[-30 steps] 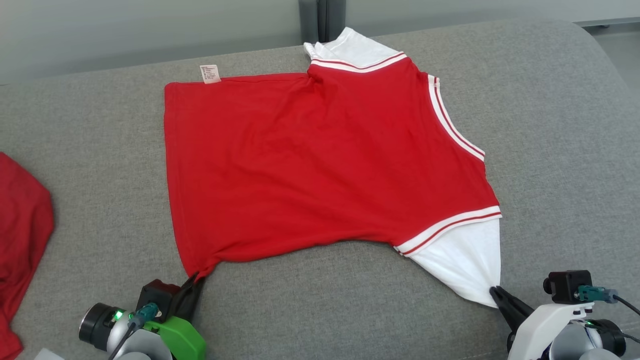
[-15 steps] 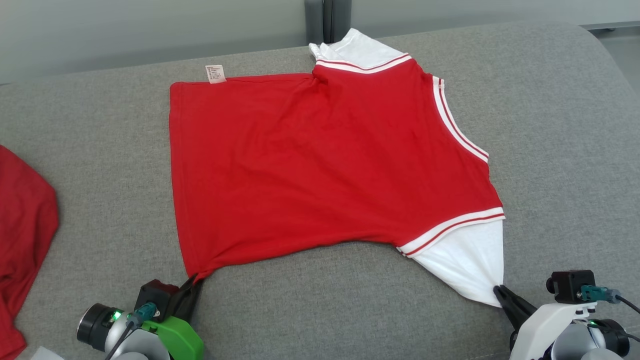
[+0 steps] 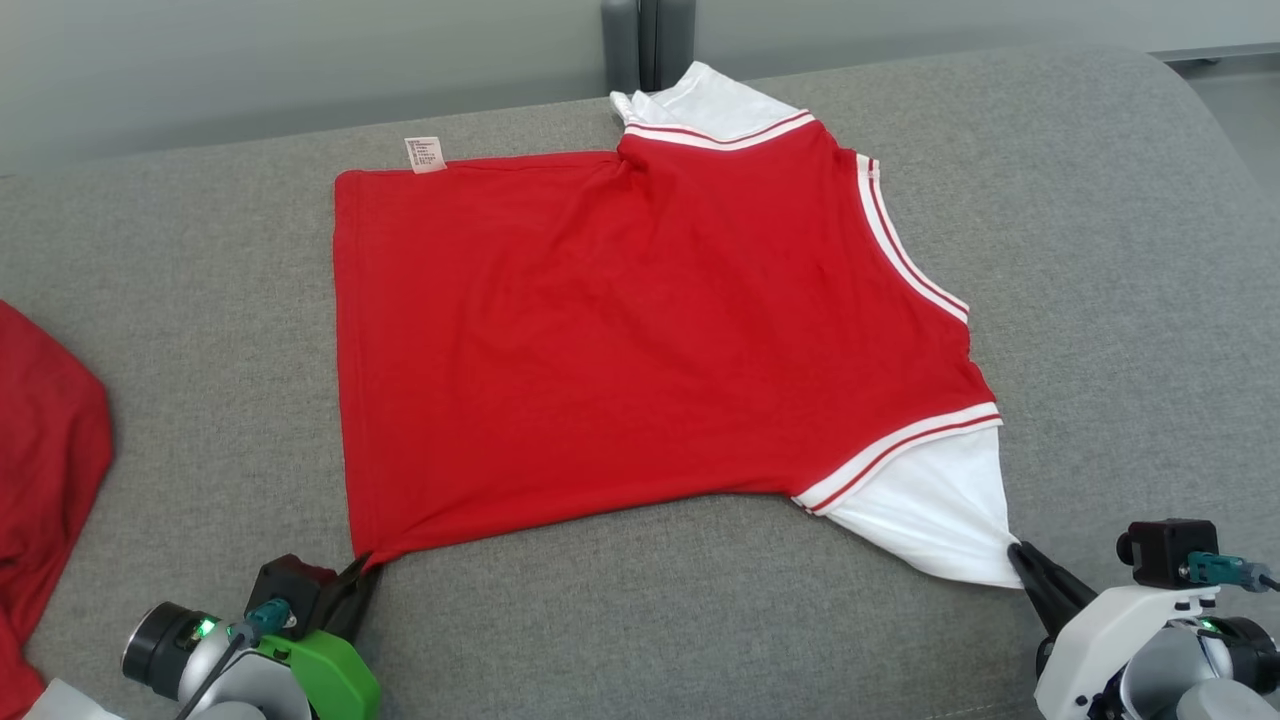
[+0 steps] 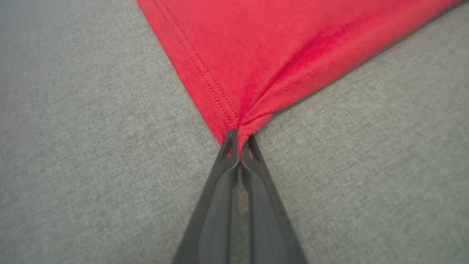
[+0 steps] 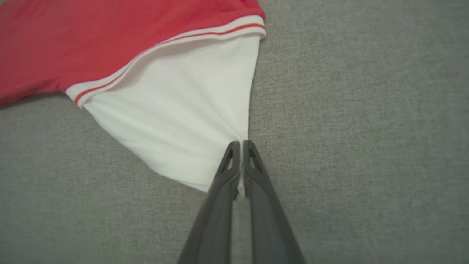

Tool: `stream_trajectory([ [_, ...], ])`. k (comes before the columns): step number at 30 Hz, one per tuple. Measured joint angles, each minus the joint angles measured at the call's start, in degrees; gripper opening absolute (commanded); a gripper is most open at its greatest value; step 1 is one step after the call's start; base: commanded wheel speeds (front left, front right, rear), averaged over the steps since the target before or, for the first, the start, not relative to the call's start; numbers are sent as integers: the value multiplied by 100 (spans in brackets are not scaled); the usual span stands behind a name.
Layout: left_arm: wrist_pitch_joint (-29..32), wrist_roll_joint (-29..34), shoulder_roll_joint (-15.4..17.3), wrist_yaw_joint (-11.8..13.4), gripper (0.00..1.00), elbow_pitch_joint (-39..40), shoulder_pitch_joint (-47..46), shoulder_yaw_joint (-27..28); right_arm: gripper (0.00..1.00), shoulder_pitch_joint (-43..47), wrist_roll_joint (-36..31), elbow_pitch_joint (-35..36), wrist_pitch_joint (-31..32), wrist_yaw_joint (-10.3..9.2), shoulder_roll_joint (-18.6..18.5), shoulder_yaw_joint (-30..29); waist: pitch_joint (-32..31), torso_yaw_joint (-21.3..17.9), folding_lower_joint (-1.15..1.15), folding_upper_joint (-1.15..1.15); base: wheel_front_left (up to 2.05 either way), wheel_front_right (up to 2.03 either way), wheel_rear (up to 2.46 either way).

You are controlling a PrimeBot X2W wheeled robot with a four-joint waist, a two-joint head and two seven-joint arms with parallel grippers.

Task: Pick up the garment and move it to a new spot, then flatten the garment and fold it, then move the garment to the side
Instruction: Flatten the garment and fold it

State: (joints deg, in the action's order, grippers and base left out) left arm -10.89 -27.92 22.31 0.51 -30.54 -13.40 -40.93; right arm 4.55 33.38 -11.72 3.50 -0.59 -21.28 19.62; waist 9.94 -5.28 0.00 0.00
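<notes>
The garment (image 3: pixel 640 330) is a red T-shirt with white striped-cuff sleeves, spread flat on the grey cushion (image 3: pixel 1100 250). My left gripper (image 3: pixel 362 566) is shut on its near-left hem corner; in the left wrist view the fingers (image 4: pixel 240 141) pinch the red fabric (image 4: pixel 256 66), which bunches into creases there. My right gripper (image 3: pixel 1014 550) is shut on the tip of the near white sleeve (image 3: pixel 930 505); in the right wrist view that sleeve (image 5: pixel 183 117) is pulled to a point between the fingertips (image 5: pixel 241 145). The other white sleeve (image 3: pixel 710 100) lies at the far edge.
Another red cloth (image 3: pixel 45 470) lies at the left edge of the cushion. A white care label (image 3: pixel 424 154) sticks out from the shirt's far hem corner. A dark post (image 3: pixel 648 40) stands behind the cushion's far edge.
Both grippers have drawn their corners slightly outward. The shirt's near edge lies straighter and its body flatter than before.
</notes>
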Motion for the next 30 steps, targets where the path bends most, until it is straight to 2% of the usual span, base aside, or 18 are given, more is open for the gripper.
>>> stream_trajectory([
  [5,86,-26,-1,-41,0,45,3,-16,0,4,0,0,8,4,27,97,0,4,0,0,0,0,0],
  [7,130,-105,-29,-102,16,57,5,-15,0,4,0,-14,15,5,62,135,8,10,0,0,0,0,0],
  [8,130,-155,-48,-101,25,56,7,-9,0,2,-1,-30,15,5,88,159,14,13,0,0,0,0,0],
  [10,127,-194,-71,-99,49,53,7,18,0,-78,-144,-94,54,7,120,298,43,-2,0,0,0,0,0],
  [11,126,-199,-94,-96,91,52,6,31,15,-119,-158,-103,48,5,154,288,54,-8,0,0,0,0,0],
  [12,126,-200,-122,-78,100,48,1,42,29,-166,-158,-115,35,0,191,279,64,-12,0,0,0,0,0],
  [13,126,-200,-141,-48,100,46,-14,48,48,-214,-166,-121,-10,-2,222,271,73,-16,0,0,0,0,0],
  [14,125,-205,-158,-42,100,38,-14,71,88,-262,-188,-124,-59,-15,253,265,80,-20,0,0,0,0,0],
  [15,121,-233,-186,-42,100,34,-15,112,100,-318,-216,-127,-114,-58,289,254,87,-26,0,0,0,0,0],
  [21,121,-268,-257,-10,100,-34,-44,156,100,-467,-270,-234,-218,-59,390,293,88,-96,0,0,0,0,0],
  [30,202,-378,-249,27,100,-84,-25,204,100,-414,-269,-244,-332,-57,302,237,46,-147,0,0,0,0,0],
])
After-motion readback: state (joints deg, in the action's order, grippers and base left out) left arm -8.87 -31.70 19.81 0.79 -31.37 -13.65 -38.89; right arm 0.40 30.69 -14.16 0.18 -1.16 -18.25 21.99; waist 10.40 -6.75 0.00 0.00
